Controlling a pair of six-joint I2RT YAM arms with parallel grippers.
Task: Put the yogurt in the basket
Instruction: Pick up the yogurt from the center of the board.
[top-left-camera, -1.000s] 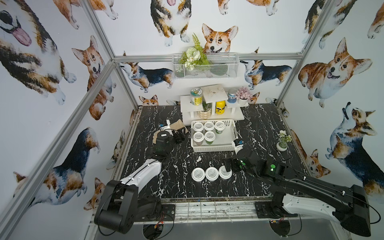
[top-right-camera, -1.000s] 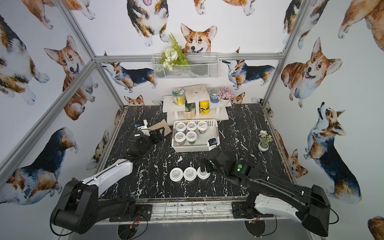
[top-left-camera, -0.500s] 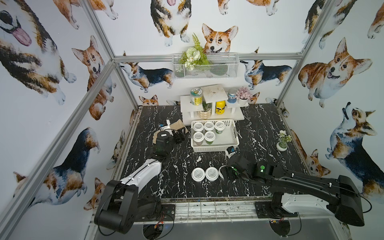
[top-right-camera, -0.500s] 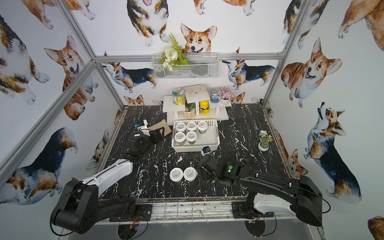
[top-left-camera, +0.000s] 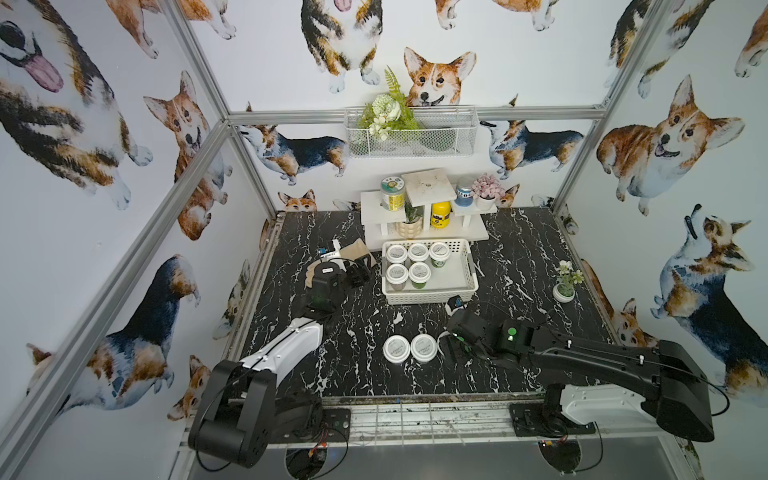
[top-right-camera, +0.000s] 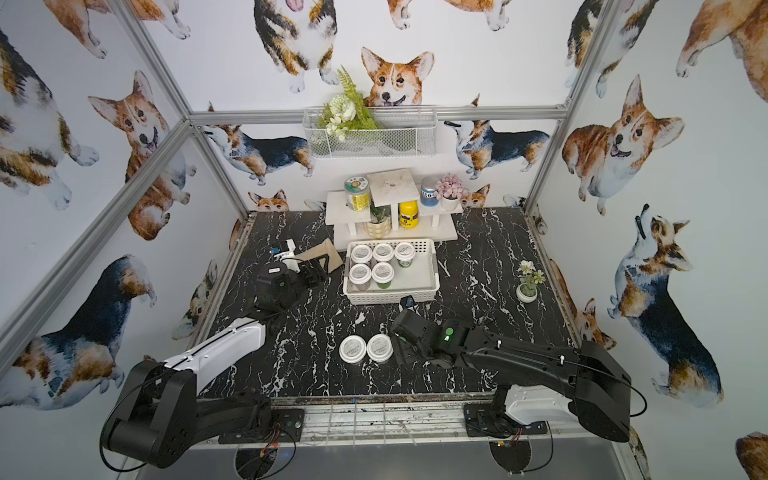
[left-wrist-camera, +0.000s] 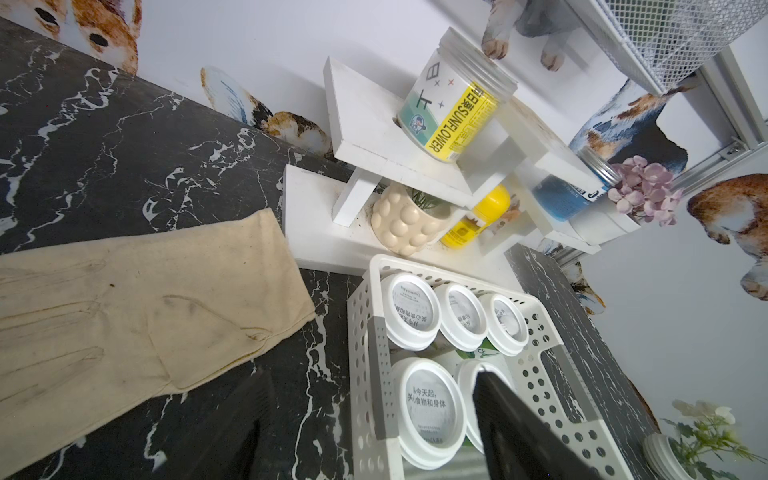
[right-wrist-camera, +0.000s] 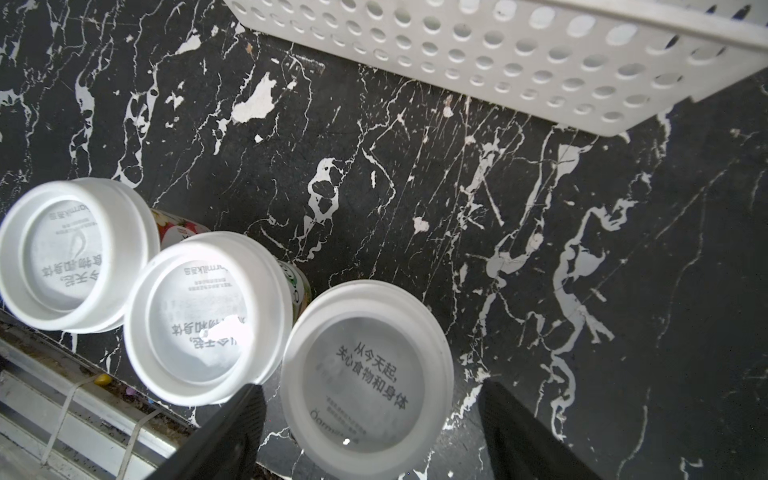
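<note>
The left arm extends far-left, left gripper jaws parted; the right arm stretches low toward near centre, right gripper jaws parted.

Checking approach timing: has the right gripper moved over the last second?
Yes. The right gripper drew back from the basket, toward the front and slightly left. It now straddles the third loose yogurt jar.

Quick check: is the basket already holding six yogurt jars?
No, in a top view the basket holds five yogurt jars, three in the back row and two in the front.
</note>
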